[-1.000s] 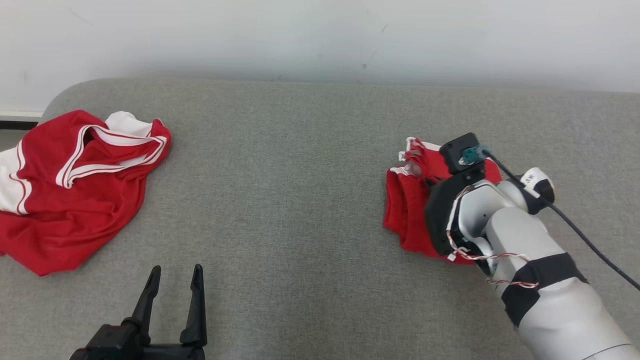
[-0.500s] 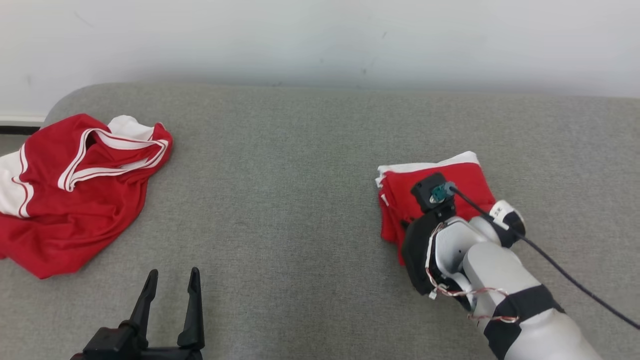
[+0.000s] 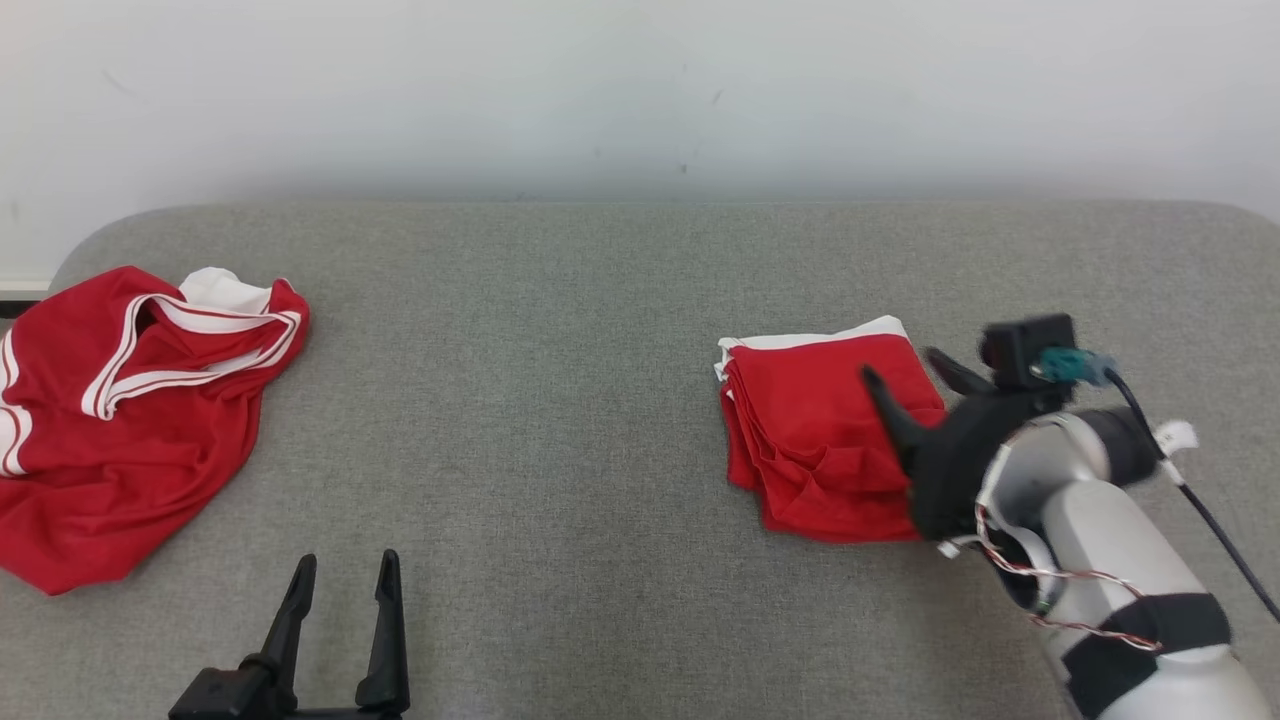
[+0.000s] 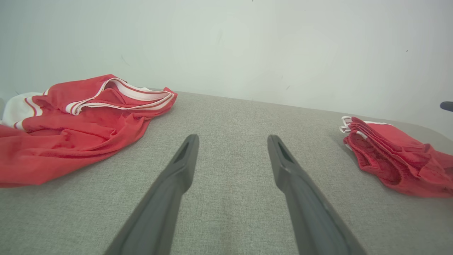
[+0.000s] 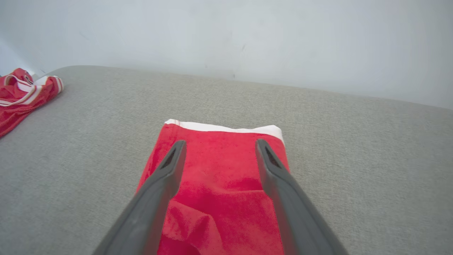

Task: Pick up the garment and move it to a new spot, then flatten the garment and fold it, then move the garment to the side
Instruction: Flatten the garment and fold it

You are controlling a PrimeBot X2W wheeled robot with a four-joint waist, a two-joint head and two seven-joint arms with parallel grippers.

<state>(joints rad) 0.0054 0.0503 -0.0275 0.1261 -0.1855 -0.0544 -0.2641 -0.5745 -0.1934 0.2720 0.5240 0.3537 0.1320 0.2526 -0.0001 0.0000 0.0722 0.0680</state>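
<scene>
Having let go and pulled back, the right gripper (image 3: 900, 362) now holds its jaws spread wide just above the folded red garment (image 3: 810, 440), which lies on the grey cushion (image 3: 560, 400) beneath and ahead of them, well apart from the left gripper (image 3: 346, 558), whose jaws also stand parted and empty.

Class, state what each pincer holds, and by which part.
Nothing is held: the left pincer and the right pincer are open; the folded garment lies ungripped.

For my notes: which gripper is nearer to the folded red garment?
Right. The right gripper hangs open over the folded red garment; the left gripper sits well apart, lower left.
</scene>
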